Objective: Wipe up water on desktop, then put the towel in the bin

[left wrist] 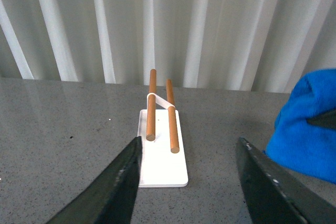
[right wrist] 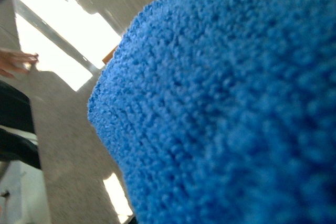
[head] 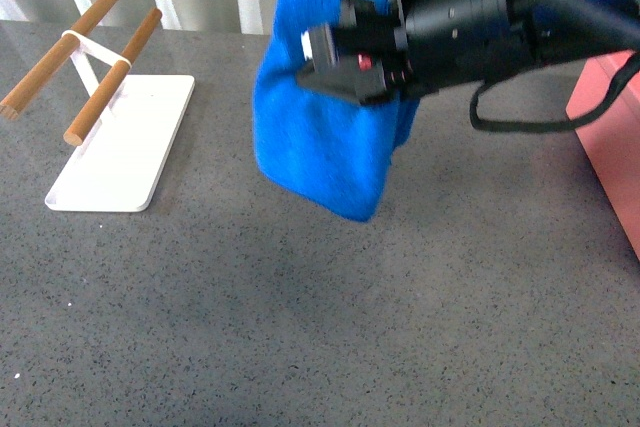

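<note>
1. Front view shows the desktop (head: 300, 347), a speckled dark grey slab filling most of the frame; no puddle can be made out on it below the fingers, so whether the wiping is finished cannot be told
2. The towel (head: 310, 147), bright blue and fluffy, hangs bunched from the right gripper (head: 325, 59), whose fingers are clamped into the cloth and mostly buried by it; its lowest corner dangles well below the fingers and looks clear of the desktop
3. The bin (head: 610, 137), salmon pink, sits back on the wrist side of those fingers, with only one corner in frame. If the carry is the step in hand, it is best done with a firm grip and the cloth high enough for the dangling corner to pass over the rim. The fingers should let go only once the bulk is above the opening
4. A white tray (head: 120, 157) bearing two wooden rods (head: 105, 72) stands well beyond the fingertips, past the towel, and plays no part
5. Left wrist view adds what the front view lacks: the left gripper (left wrist: 190, 145) spread wide and empty, the tray ahead between its fingers, the towel just outside one finger
6. Right wrist view gives mostly close blue pile hiding the fingers, plus a strip of desktop, bits of the wooden rods and a person's hand at the left edge; the bin appears in the front view alone
</note>
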Available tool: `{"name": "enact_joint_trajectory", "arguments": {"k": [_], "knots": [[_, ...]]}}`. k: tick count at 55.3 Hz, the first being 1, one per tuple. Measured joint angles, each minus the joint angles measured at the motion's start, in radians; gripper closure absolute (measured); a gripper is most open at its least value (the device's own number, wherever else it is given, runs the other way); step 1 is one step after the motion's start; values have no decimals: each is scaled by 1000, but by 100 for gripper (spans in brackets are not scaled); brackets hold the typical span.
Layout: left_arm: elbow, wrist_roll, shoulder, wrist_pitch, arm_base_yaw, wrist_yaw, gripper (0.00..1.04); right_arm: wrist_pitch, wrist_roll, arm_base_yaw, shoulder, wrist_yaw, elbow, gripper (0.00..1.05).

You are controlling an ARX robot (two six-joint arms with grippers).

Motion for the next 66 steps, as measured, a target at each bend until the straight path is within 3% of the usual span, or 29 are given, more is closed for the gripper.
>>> {"name": "enact_joint_trajectory", "arguments": {"k": [2, 11, 15, 24, 31, 49, 66], "knots": [[0, 0, 0, 0, 0, 0, 41, -56, -48, -3, 13, 23, 9, 99], [0, 0, 0, 0, 0, 0, 6, -445, -387, -57, 101, 286, 86, 99], [0, 1, 0, 0, 0, 0, 8, -542, -529, -85, 116, 404, 87, 99], [0, 2, 0, 0, 0, 0, 7, -539, -735, -141, 147, 660, 76, 99], [0, 2, 0, 0, 0, 0, 7, -534, -789, -167, 187, 682, 87, 99], [0, 2, 0, 0, 0, 0, 7, -507, -767, -191, 310, 739, 248, 99], [0, 2, 0, -1, 0, 0, 7, -502, -659, -110, 410, 777, 431, 99]]}}
